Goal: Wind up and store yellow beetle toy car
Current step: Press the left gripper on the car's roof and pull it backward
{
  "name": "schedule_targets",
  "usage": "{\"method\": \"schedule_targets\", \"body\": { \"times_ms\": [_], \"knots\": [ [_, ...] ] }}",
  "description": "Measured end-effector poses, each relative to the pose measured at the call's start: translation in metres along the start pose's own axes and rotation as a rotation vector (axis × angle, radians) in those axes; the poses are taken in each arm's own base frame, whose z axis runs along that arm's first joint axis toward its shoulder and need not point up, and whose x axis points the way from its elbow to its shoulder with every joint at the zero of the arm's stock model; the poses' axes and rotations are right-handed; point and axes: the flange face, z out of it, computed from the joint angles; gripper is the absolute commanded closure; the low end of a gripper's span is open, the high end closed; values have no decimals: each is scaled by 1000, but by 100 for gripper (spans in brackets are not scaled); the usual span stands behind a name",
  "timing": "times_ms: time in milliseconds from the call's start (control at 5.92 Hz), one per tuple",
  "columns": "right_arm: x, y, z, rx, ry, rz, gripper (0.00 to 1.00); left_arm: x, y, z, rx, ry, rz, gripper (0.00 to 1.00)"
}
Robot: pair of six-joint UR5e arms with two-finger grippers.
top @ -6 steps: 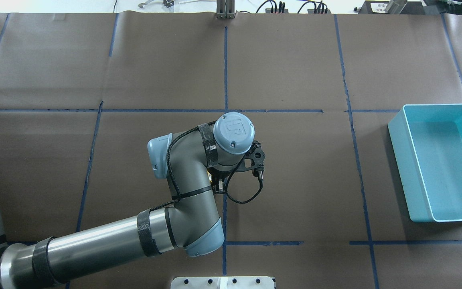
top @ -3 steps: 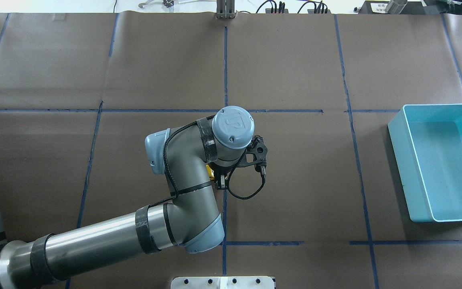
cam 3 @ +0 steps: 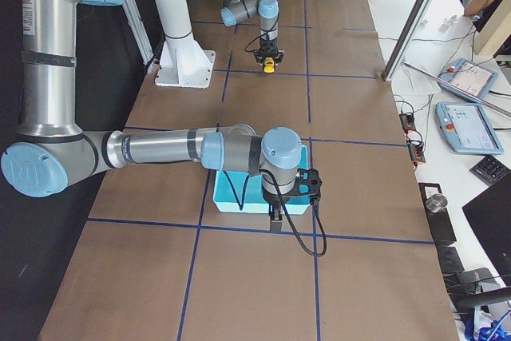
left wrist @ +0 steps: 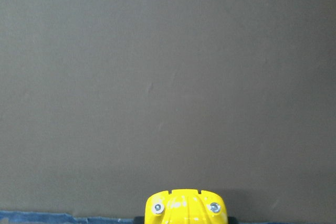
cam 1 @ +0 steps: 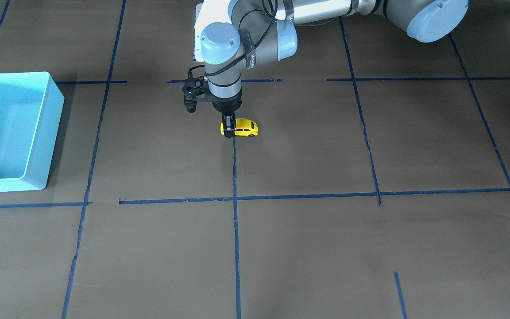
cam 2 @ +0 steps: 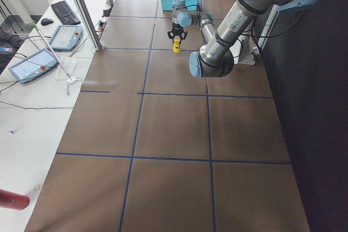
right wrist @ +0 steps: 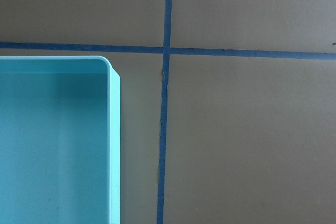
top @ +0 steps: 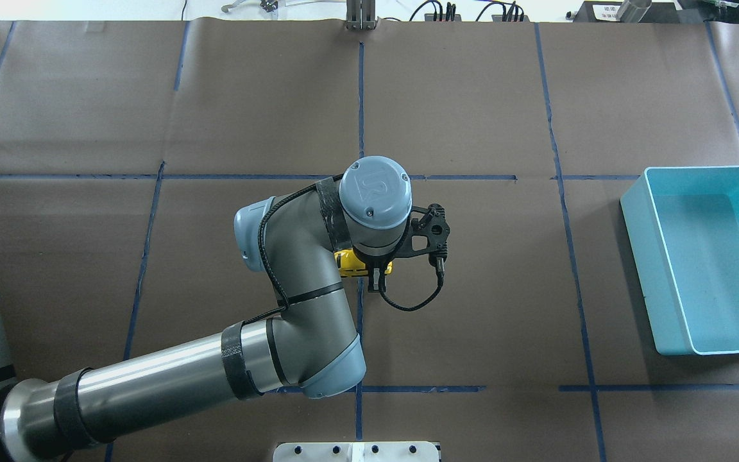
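Observation:
The yellow beetle toy car [cam 1: 242, 128] is low at the table's middle, beside a blue tape line. My left gripper [cam 1: 228, 129] points straight down and is shut on one end of the car. From overhead, the wrist hides part of the car [top: 346, 263], and the gripper [top: 374, 283] shows just below it. The left wrist view shows only the car's rounded end [left wrist: 185, 206] at the bottom edge. My right gripper [cam 3: 275, 217] hangs by the turquoise bin [cam 3: 239, 197]; I cannot tell whether it is open or shut.
The turquoise bin [top: 632, 212] stands open at the table's right side in the overhead view, and at the left [cam 1: 56, 102] in the front view. The right wrist view shows the bin's corner [right wrist: 113, 129]. Blue tape lines cross the brown table cover.
My left gripper has moved right and slightly away from the robot's base, with the car in it. More of the yellow car now shows from under the wrist.

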Motion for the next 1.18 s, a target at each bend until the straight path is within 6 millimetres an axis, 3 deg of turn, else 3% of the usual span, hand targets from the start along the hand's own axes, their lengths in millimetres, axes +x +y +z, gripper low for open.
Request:
{"method": "schedule_targets", "body": {
  "times_ms": [507, 1183],
  "knots": [
    [-1, 0, -1, 2, -3, -1, 0, -12, -16, 21, 51, -16, 17, 100],
    [-1, 0, -1, 2, -4, -1, 0, -28, -4, 18, 64, 37, -3, 100]
  ]
}}
